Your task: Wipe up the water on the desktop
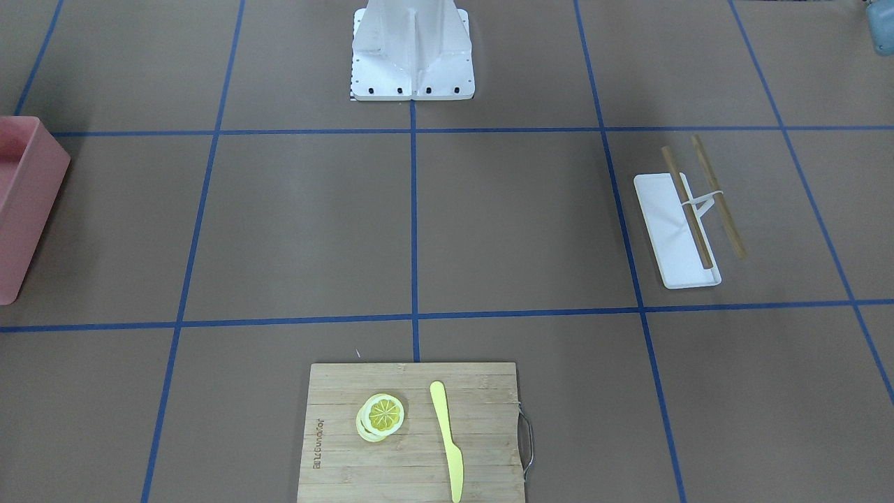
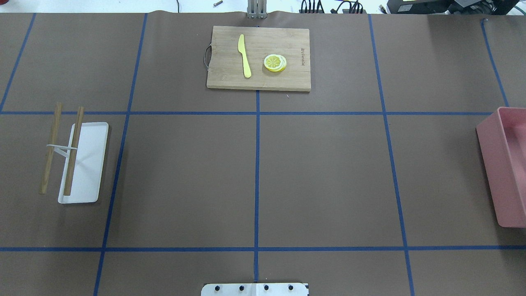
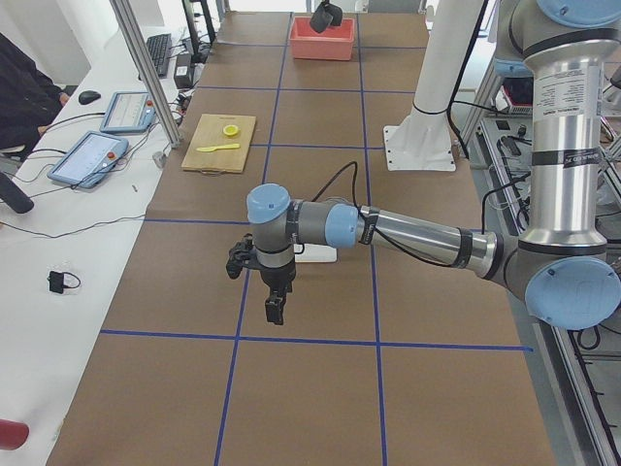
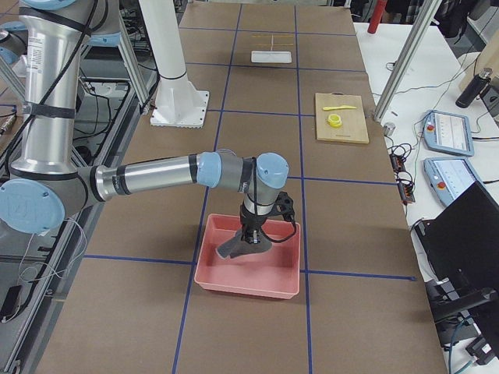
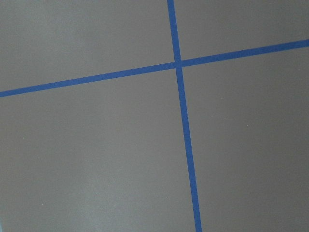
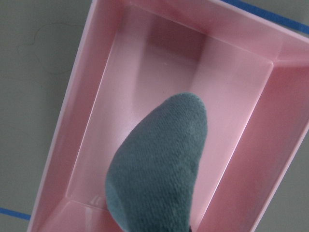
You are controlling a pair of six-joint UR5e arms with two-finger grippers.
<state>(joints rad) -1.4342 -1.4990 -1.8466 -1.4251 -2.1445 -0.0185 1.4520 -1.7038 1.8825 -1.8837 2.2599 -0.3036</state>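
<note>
Brown and matte, the large flat tabletop [image 2: 328, 176] is stretching across every view, with thin blue tape lines [image 2: 257, 185] dividing it into big rectangles. Its things are sitting toward the margins, and broad stretches of brown surface are lying between them around the middle tape crossing.

Over the right end, the right claw [image 4: 252, 232] is pointing down into a pink rectangular plastic bin [image 2: 493, 172] and gripping a teal-grey knitted cloth [image 6: 159, 164]. The fabric is hanging within the bin's walls and hiding the fingers from the wrist camera. Whether its lower end is touching the bin floor cannot be told. The bin is running off the overhead view's right edge.

At the left end, the left claw [image 3: 275, 313] is hovering above the tabletop beside a tape line. Only the side view is showing it, so I cannot tell whether it is open or closed.

Near it a white rectangular tray [image 2: 88, 164] is lying, with two wooden rods [image 2: 74, 152] joined by a white bracket: one rod over the tray's edge, the other outside it. Along the far edge a rectangular bamboo cutting board [image 2: 230, 78] is carrying a yellow plastic knife [image 2: 244, 57] and stacked yellow lemon slices [image 2: 275, 63], apart from each other. At the near edge the white robot base [image 1: 412, 63] is standing on the centre tape line.
</note>
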